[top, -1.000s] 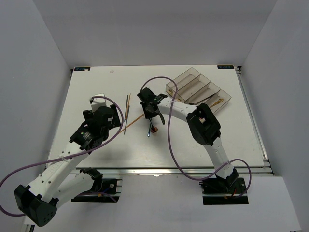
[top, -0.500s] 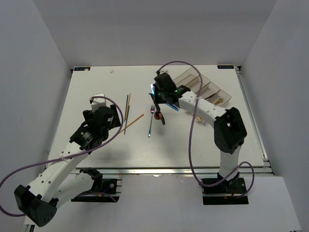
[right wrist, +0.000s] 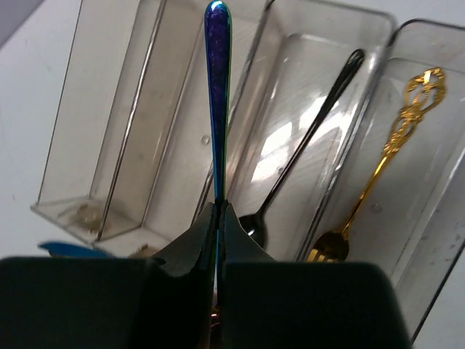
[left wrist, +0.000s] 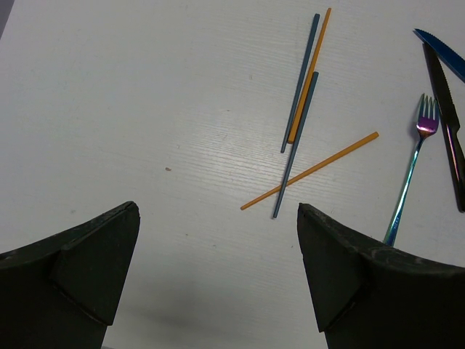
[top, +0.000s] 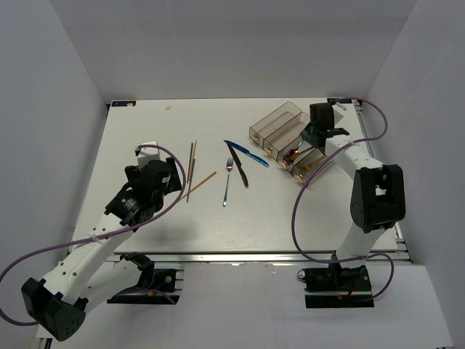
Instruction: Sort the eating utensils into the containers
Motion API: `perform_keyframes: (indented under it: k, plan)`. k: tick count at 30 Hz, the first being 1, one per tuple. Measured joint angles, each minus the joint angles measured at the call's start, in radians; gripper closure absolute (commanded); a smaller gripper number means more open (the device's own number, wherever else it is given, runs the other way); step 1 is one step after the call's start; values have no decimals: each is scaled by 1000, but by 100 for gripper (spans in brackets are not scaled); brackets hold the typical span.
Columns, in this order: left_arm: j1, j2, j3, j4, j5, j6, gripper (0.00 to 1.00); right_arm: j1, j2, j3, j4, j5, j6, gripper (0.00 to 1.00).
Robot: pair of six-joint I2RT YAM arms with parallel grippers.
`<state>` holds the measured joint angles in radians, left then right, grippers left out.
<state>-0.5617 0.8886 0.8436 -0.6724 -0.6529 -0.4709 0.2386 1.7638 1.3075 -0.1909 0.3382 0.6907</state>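
Now the right gripper (right wrist: 218, 209), pinching the iridescent spoon (right wrist: 216, 94), hangs lengthwise over, seemingly, the bin (right wrist: 309, 62) with the black spoon (right wrist: 330, 98); left gripper (left wrist: 218, 218) gapes wide.

White surface (top: 145, 123) carries chopsticks (top: 191, 161) at left, a fork (top: 227, 182), blue knife (top: 247, 153) and black piece (top: 238, 166) centrally, bins (top: 277, 118) at right.

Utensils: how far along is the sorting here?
Done: a black spoon and a gold fork lie in neighbouring bins. In hand: the right gripper is shut on an iridescent spoon, held over the bins. Left: four chopsticks, the fork, the blue knife and the black knife lie on the table; the open left gripper hovers near the chopsticks, holding nothing.
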Motion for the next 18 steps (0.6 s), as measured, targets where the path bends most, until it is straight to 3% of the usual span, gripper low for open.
perform_keyframes:
  k: [7,18]
  plan:
    - [0,11,0,0,3,0,2,-92,21,-1,44,20,101,100]
    - [0,20,0,0,6,0,2,-103,76,-29,87,-20,177,100]
